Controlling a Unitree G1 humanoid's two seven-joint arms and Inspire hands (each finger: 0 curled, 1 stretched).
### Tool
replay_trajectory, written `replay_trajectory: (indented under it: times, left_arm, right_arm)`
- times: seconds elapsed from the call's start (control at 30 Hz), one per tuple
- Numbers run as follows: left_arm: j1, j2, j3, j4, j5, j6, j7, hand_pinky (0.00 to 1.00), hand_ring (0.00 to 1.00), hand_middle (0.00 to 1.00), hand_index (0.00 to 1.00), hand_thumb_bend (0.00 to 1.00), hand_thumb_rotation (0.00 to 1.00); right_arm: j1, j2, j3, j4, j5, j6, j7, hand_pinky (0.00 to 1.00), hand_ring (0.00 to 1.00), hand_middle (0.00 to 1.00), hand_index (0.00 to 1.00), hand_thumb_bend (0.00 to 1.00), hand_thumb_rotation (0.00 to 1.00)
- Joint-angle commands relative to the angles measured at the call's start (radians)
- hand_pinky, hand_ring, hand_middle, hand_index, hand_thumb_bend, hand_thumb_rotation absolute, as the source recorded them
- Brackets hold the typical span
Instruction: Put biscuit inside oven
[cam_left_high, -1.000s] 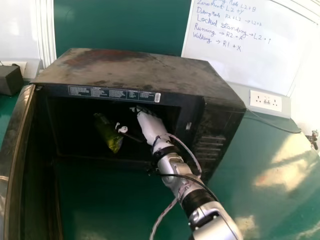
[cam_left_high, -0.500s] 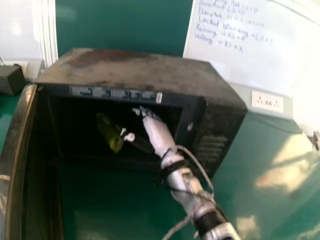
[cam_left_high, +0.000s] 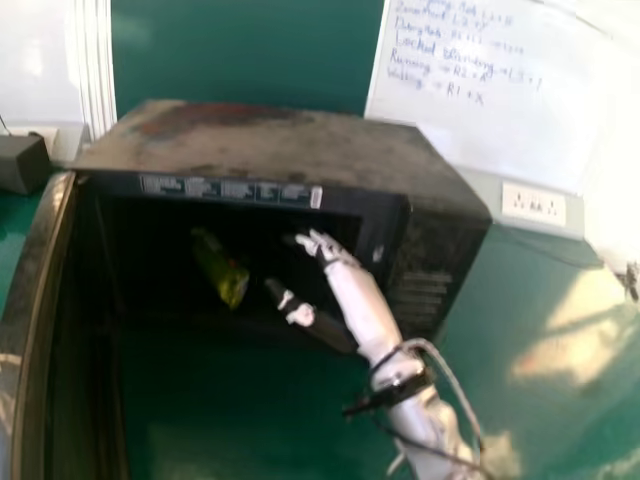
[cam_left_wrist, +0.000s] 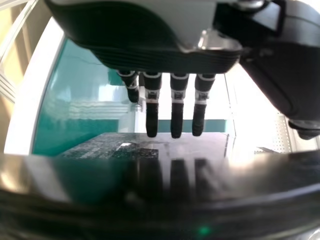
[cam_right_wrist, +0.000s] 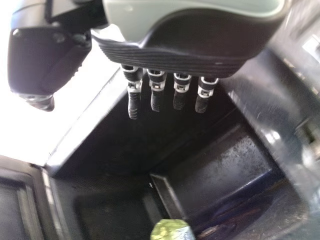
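The biscuit packet (cam_left_high: 220, 270) lies inside the oven (cam_left_high: 280, 140), left of centre, near its front edge. The right hand (cam_left_high: 352, 290) is at the opening's right edge, fingers nearly straight, thumb apart, empty. The left hand (cam_left_wrist: 150, 60) has straight fingers, holding nothing.

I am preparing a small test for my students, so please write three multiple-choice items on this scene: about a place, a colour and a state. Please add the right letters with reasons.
1. Where is the packet?
A) On top of the oven
B) Inside the oven
C) Beside the oven

2. What colour is the packet?
A) Yellow-green
B) Red
C) White

3. How is the door?
A) Shut
B) Detached
C) Open

1 B: it lies within the dark opening.
2 A: its wrapper looks yellow-green in the head view.
3 C: it stands swung out at the head view's left.
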Motion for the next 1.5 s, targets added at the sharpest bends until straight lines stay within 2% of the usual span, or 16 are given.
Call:
replay_trajectory:
  times: [0.0,0.17,0.3,0.57,0.67,0.73,0.83,0.93,0.97,1.03,1.13,1.17,1.23,1.33,1.47]
  left_arm:
    - [0.0,0.002,0.006,-0.004,-0.002,-0.004,-0.001,0.76,0.79,0.81,0.81,0.88,0.85]
    - [-0.006,0.002,0.016,-0.004,0.005,0.0,0.003,0.75,0.79,0.82,0.82,0.87,0.83]
    - [-0.004,-0.001,0.017,-0.014,0.009,0.015,0.01,0.78,0.82,0.84,0.84,0.88,0.84]
    - [-0.018,-0.001,0.041,-0.018,0.008,0.032,0.019,0.76,0.81,0.83,0.82,0.9,0.88]
    - [-0.028,0.003,0.05,-0.014,0.002,0.035,0.019,0.73,0.81,0.83,0.82,0.89,0.81]
    - [-0.035,0.003,0.055,-0.013,0.002,0.037,0.021,0.75,0.83,0.85,0.84,0.89,0.77]
    - [-0.049,0.005,0.069,-0.008,0.01,0.033,0.019,0.79,0.85,0.87,0.85,0.88,0.76]
    - [-0.063,0.004,0.085,-0.004,0.022,0.033,0.019,0.87,0.9,0.9,0.87,0.83,0.83]
    - [-0.067,0.004,0.091,-0.004,0.027,0.036,0.021,0.86,0.9,0.9,0.87,0.83,0.86]
    - [-0.074,0.003,0.099,-0.002,0.032,0.039,0.024,0.86,0.9,0.9,0.87,0.85,0.92]
    - [-0.085,0.0,0.111,0.0,0.039,0.041,0.026,0.9,0.93,0.91,0.88,0.9,0.95]
    - [-0.088,0.0,0.113,0.0,0.038,0.042,0.026,0.94,0.95,0.93,0.89,0.84,0.94]
    - [-0.098,-0.001,0.122,0.003,0.044,0.04,0.026,0.93,0.95,0.94,0.9,0.8,0.94]
    - [-0.118,-0.005,0.139,0.014,0.064,0.026,0.027,0.91,0.94,0.94,0.9,0.84,0.96]
    - [-0.147,-0.02,0.169,0.036,0.112,-0.012,0.031,0.89,0.93,0.92,0.87,0.93,0.96]
  right_arm:
    - [0.06,-0.012,-0.031,-0.073,0.03,-0.011,0.017,1.0,1.0,1.0,0.9,0.78,0.15]
    - [0.169,-0.019,-0.081,-0.161,0.104,-0.05,0.044,1.0,1.0,1.0,0.91,0.77,0.14]
    - [0.245,-0.037,-0.113,-0.226,0.201,-0.067,0.114,1.0,1.0,1.0,0.9,0.78,0.14]
    - [0.414,-0.035,-0.178,-0.379,0.383,-0.087,0.215,1.0,1.0,1.0,0.9,0.78,0.14]
    - [0.466,-0.022,-0.188,-0.393,0.52,-0.101,0.264,1.0,1.0,1.0,0.91,0.78,0.15]
    - [0.496,-0.026,-0.194,-0.397,0.623,-0.102,0.314,1.0,1.0,1.0,0.91,0.78,0.16]
    - [0.532,-0.031,-0.213,-0.396,0.734,-0.102,0.38,1.0,1.0,1.0,0.92,0.76,0.17]
    - [0.57,-0.043,-0.234,-0.404,0.858,-0.067,0.455,1.0,1.0,1.0,0.92,0.72,0.19]
    - [0.583,-0.043,-0.244,-0.403,0.886,-0.063,0.475,1.0,1.0,1.0,0.92,0.7,0.2]
    - [0.62,-0.059,-0.271,-0.416,0.944,-0.029,0.515,1.0,1.0,1.0,0.92,0.66,0.21]
    - [0.659,-0.071,-0.31,-0.415,1.061,0.021,0.594,1.0,1.0,1.0,0.91,0.63,0.25]
    - [0.661,-0.062,-0.323,-0.39,1.107,0.017,0.636,1.0,1.0,1.0,0.91,0.63,0.26]
    - [0.665,-0.051,-0.351,-0.352,1.176,0.026,0.703,1.0,1.0,1.0,0.91,0.61,0.28]
    - [0.689,-0.059,-0.403,-0.351,1.256,0.107,0.728,1.0,1.0,1.0,0.91,0.55,0.32]
    - [0.706,-0.058,-0.468,-0.369,1.381,0.267,0.696,0.98,1.0,1.0,0.92,0.48,0.4]
